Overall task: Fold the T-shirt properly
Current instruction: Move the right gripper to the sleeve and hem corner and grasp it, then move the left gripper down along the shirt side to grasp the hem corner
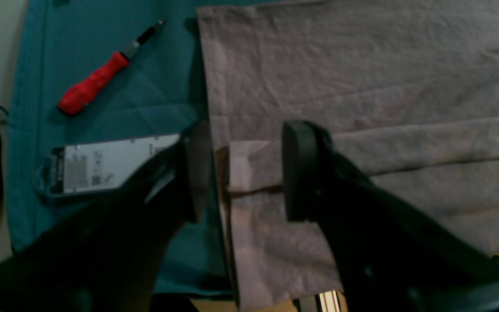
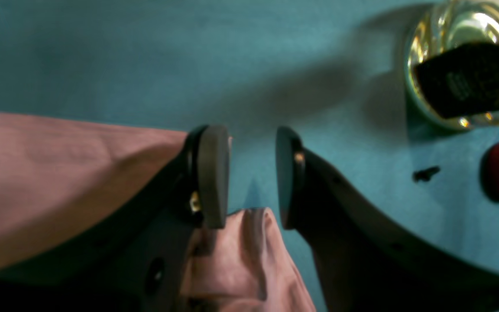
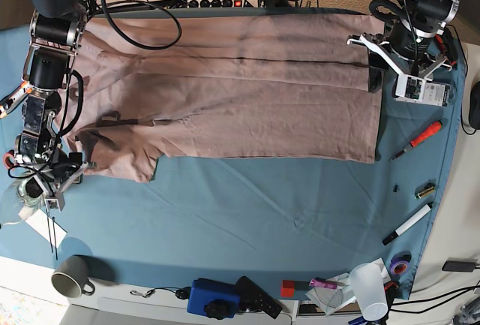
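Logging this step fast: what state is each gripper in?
Left gripper: open, jaws straddling the T-shirt edge.
Right gripper: open, holding nothing.

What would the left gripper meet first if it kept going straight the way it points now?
Most likely the T-shirt. The left gripper hangs open right over the shirt's hemmed edge, one finger above the fabric, the other near the blue tablecloth. Depth is unclear, but nothing lies between.

Two black robot arms reach down from above. The left gripper (image 1: 245, 171) points downward with its dark jaws spread wide and nothing between them. The right gripper (image 2: 251, 175) also points down, jaws parted, gripping nothing.
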Tool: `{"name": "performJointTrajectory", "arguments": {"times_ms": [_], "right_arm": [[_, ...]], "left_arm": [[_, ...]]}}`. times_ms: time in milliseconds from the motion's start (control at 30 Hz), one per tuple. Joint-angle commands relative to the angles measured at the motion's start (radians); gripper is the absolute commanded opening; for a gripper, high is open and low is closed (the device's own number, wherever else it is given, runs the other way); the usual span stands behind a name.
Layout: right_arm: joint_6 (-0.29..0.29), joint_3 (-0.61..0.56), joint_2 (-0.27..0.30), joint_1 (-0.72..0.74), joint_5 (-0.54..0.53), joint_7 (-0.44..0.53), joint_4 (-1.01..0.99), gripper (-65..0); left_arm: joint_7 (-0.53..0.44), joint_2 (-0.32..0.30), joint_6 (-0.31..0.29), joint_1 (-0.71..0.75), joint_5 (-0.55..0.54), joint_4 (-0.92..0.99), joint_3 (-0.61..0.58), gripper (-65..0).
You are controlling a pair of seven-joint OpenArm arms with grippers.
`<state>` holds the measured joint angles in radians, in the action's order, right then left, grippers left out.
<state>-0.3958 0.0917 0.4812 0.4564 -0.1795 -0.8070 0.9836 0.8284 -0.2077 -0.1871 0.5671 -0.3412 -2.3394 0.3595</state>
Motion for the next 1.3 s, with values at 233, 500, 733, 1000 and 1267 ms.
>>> {"name": "performJointTrajectory", "arguments": {"times_ms": [233, 500, 733, 1000, 1267], "right_arm": [[-0.003, 0.006, -0.003, 0.028, 0.009, 0.048, -0.084, -46.1], [-0.030, 0.006, -0.069, 0.028, 0.008, -0.001, -0.084, -60.0], [-0.026, 0.007, -0.059, 0.028, 0.008, -0.056, -0.057, -65.0], [-0.026, 0.008, -0.022, 0.026, -0.078, -0.162, 0.112, -65.0], [-0.026, 0.008, -0.002, 0.026, -0.094, -0.190, 0.181, -65.0]], "left_arm": [[-0.025, -0.005, 0.003, 0.000, -0.003, -0.017, 0.003, -37.5], [-0.024, -0.005, 0.003, 0.001, -0.003, -0.017, 0.003, -37.5], [-0.026, -0.005, 0.003, 0.001, -0.003, -0.017, 0.003, -37.6], [-0.045, -0.006, 0.003, -0.002, -0.003, -0.017, 0.003, -37.8], [-0.142, -0.006, 0.037, -0.050, -0.003, -0.017, 0.003, -52.5]]}}
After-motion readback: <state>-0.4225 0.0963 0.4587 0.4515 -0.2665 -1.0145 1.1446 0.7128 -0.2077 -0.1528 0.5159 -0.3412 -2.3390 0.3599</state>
